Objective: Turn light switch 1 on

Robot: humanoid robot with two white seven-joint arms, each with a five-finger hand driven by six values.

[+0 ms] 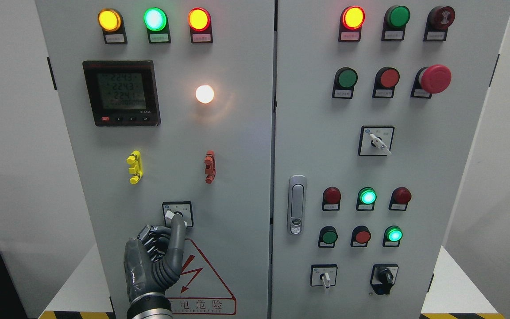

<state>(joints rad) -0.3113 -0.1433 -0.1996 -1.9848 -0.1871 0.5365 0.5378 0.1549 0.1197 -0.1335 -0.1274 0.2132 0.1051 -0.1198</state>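
While the left hand [155, 257] reaches up with one finger extended and the others curled, holding nothing, the rotary switch [176, 214] sits right at that fingertip, its white knob tilted.

Your left hand [153, 261] touches the rotary switch [177, 214] below the lit lamp [204, 94], left of the door handle [297, 204].

Grey cabinet [237, 146] on white platform [458, 288], prob.
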